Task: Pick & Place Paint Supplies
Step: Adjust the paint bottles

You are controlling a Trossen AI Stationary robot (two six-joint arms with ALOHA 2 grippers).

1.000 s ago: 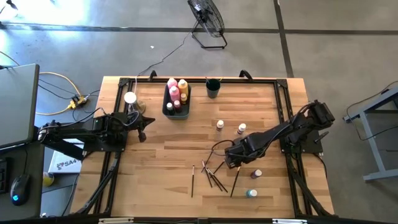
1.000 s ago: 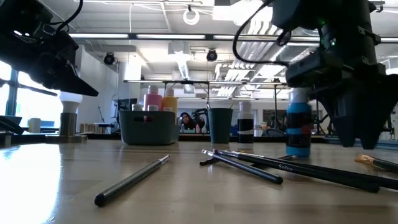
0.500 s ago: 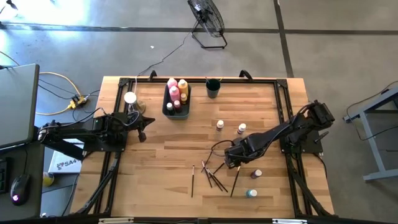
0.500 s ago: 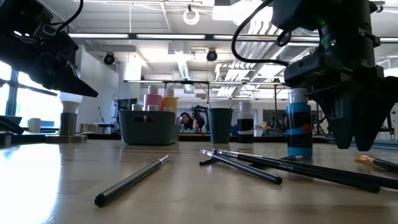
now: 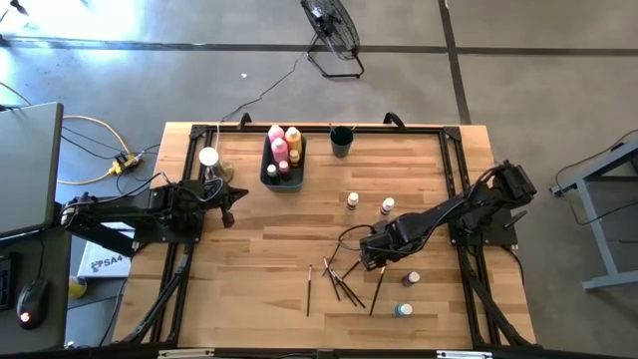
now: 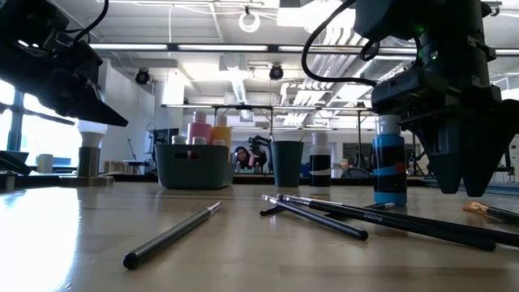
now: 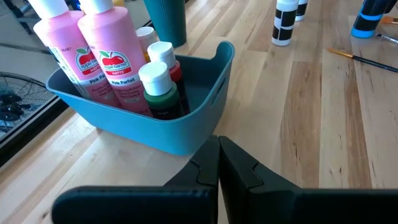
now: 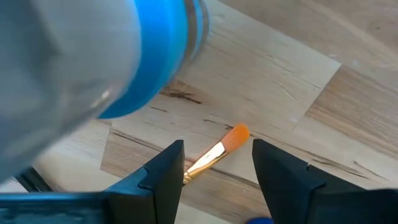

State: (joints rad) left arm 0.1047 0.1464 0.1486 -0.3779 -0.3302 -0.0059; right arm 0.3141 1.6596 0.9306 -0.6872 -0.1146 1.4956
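The left end effector point(image 5: 228, 205) hangs over the left part of the tabletop point(image 5: 279, 229), jaws fully closed, gripping nothing, just short of the blue bin point(image 7: 186, 134). The bin holds two pink squeeze bottles point(image 7: 115, 59) and small white-capped bottles point(image 7: 155, 87). The dark-handled paintbrushes point(image 5: 339, 282) lie scattered near the front centre. The right end effector point(image 8: 217, 163) is low over them, jaws apart, straddling an orange-tipped brush point(image 8: 225, 144). A blue paint bottle point(image 6: 390, 166) stands just beside it.

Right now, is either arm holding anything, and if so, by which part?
Nothing is held. The right gripper hangs with open jaws astride the orange-tipped paintbrush lying on the table, not closed on it. The left gripper is shut and empty near the blue bin.
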